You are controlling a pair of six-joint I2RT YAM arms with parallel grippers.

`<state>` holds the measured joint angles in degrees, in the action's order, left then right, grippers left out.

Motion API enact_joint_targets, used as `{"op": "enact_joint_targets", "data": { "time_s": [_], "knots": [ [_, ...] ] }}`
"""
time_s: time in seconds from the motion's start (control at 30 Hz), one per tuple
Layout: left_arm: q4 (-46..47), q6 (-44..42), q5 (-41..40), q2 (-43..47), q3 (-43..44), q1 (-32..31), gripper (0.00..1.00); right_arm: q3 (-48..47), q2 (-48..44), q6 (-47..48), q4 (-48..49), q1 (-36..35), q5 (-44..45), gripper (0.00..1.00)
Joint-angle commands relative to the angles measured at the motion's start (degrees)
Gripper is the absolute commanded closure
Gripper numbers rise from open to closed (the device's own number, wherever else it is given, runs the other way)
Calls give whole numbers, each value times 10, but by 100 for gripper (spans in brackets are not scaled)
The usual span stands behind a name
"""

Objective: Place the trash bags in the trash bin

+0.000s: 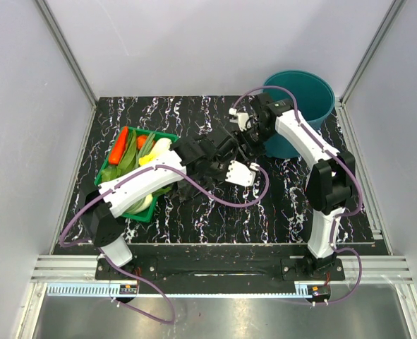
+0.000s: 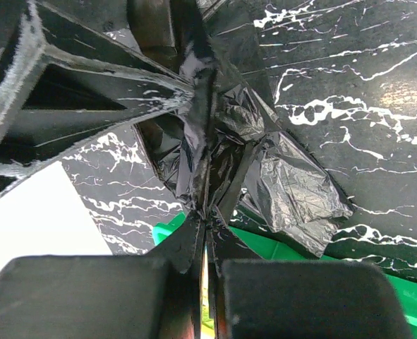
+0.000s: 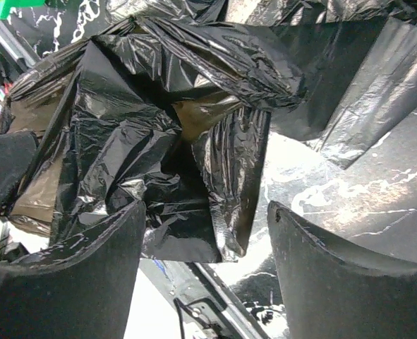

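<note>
The teal trash bin (image 1: 303, 106) stands upright at the back right of the table. A crinkly black trash bag (image 1: 229, 147) hangs between both grippers at the table's middle, left of the bin. My left gripper (image 1: 221, 151) is shut on a gathered fold of the bag (image 2: 286, 183); its jaws (image 2: 209, 219) pinch the film tight. My right gripper (image 1: 245, 138) is open, and its fingers (image 3: 208, 208) stand wide either side of the bag's lower folds (image 3: 159, 127) without pinching them. I cannot tell a second bag apart from this one.
A shallow green tray (image 1: 155, 134) of vegetables, with a carrot (image 1: 118, 145), sits at the left under the left arm; its edge shows in the left wrist view (image 2: 300, 247). The black marbled tabletop (image 1: 215, 212) ends at grey walls behind and to the sides.
</note>
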<state>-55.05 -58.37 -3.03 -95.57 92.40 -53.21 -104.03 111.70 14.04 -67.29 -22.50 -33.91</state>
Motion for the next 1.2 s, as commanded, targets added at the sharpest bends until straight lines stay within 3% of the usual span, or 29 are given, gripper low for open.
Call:
{"op": "enact_joint_targets", "data": {
  "time_s": [0.0,0.2,0.27,0.6,0.87,1.17],
  "knots": [
    [39,19,-22,0,-1,-5,100,21,-34,-9,30,0,-40,35],
    [46,26,-29,5,-2,-5,100,51,-40,0,50,0,21,89],
    [43,26,-33,8,-2,-6,100,53,-49,5,57,0,59,100],
    [-28,31,6,37,-24,-5,100,8,-85,74,121,1,326,100],
    [-61,24,12,66,-93,-3,100,-14,-94,115,148,4,424,100],
    [-73,39,4,82,-100,8,100,7,-121,133,158,16,471,100]
  ]
}}
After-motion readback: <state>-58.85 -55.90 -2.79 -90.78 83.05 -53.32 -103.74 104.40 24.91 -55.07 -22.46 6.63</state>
